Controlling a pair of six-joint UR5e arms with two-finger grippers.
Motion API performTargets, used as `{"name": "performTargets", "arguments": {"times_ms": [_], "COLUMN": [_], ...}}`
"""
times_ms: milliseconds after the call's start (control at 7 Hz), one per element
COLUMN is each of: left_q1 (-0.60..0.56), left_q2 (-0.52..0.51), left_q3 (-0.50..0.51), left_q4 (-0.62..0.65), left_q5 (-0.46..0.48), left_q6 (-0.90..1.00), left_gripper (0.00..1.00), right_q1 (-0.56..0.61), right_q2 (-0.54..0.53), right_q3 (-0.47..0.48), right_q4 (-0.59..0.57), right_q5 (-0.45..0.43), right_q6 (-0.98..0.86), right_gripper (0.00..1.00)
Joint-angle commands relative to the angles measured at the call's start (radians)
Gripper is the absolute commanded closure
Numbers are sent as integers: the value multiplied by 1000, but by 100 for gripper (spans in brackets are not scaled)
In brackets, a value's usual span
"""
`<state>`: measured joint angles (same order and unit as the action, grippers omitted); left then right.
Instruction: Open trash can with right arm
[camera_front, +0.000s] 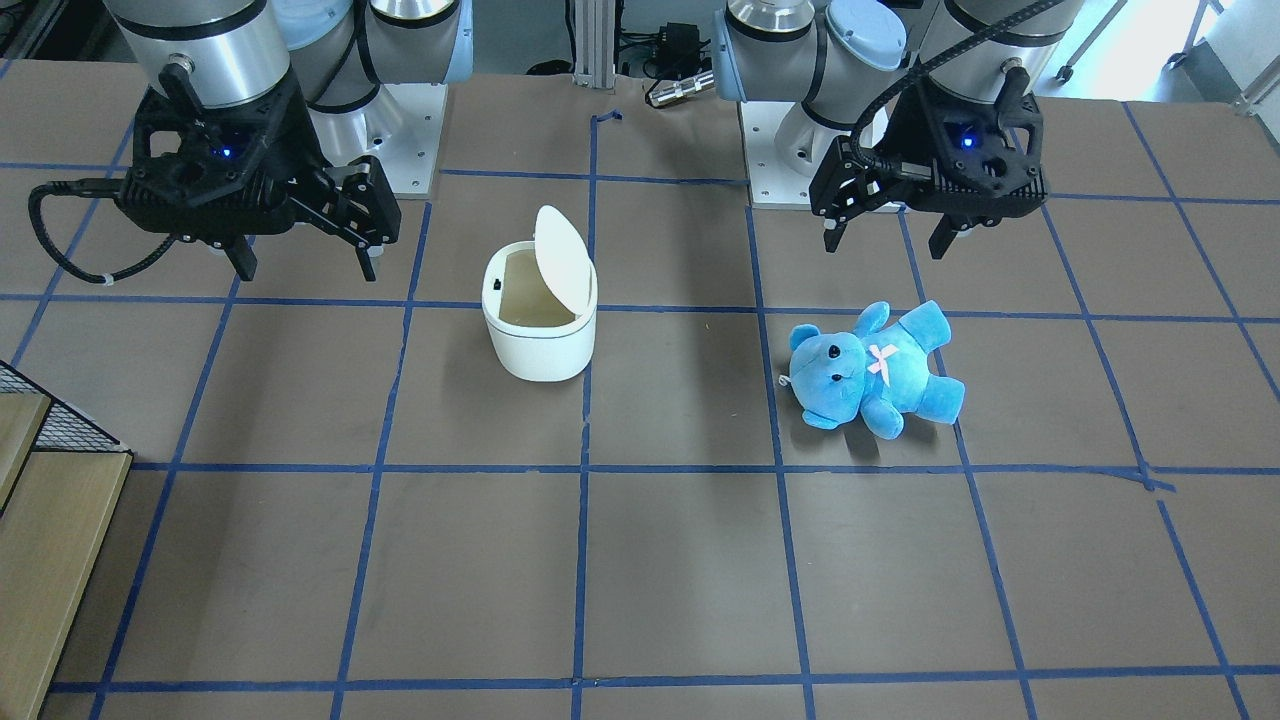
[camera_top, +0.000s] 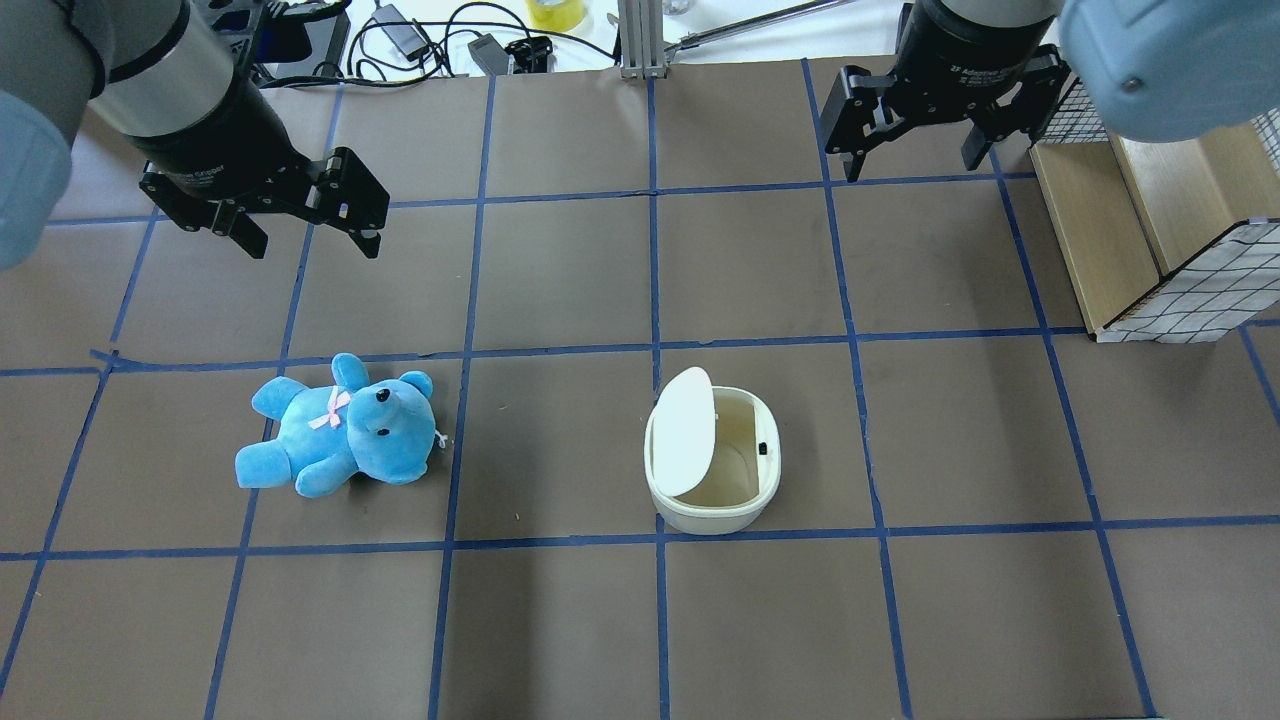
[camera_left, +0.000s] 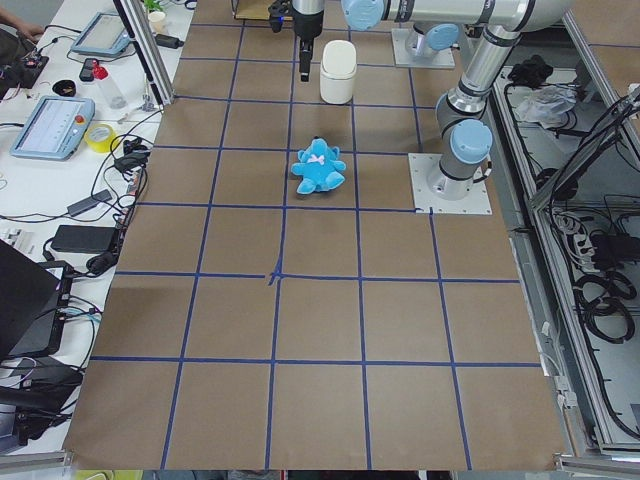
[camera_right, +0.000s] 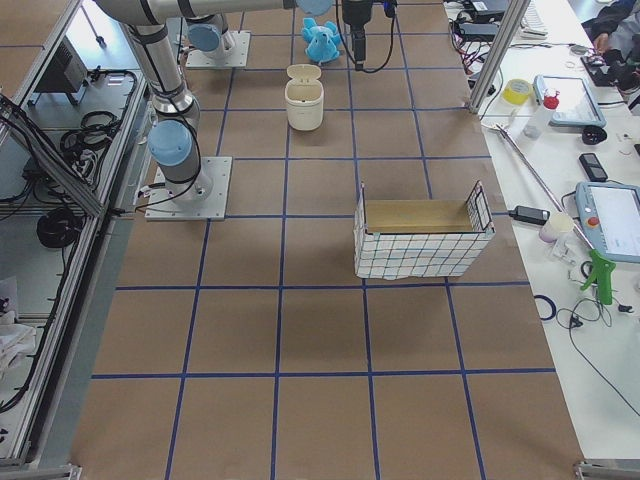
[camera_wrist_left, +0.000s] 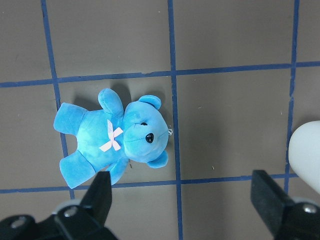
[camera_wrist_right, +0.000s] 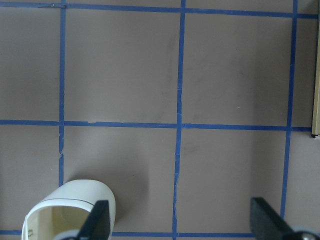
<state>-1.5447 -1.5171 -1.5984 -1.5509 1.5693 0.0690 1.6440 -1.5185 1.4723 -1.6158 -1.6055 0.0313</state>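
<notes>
Hanging right fingers (camera_front: 240, 260): spreading wide, gripping nothing, hovering over the bench (camera_front: 680, 560), well apart from the bin (camera_front: 540, 350).
Bin: standing upright near the bench's middle, lid (camera_front: 560, 265) tipping up on edge, showing a beige inside.
Left fingers (camera_front: 940, 238): also spreading wide, gripping nothing, hovering near the teddy (camera_front: 875, 367), not touching it.
Teddy: lying on its back, well apart from the bin.

The trash can (camera_front: 540, 350) is smooth, slightly glossy white plastic. The teddy bear (camera_front: 880, 372) is soft blue plush cloth. The table (camera_front: 690, 560) is matt brown.
</notes>
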Motion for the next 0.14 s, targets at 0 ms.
{"name": "performTargets", "arguments": {"times_ms": [0], "left_q1": [0], "left_q2": [0], "left_q3": [0], "left_q4": [0], "left_q5": [0], "left_q6": [0], "left_gripper": [0], "right_q1": [-1], "right_q2": [-2], "right_q3": [-1], "right_q4": [8], "right_q5": [1], "right_q6": [-2], "right_gripper": [0]}}
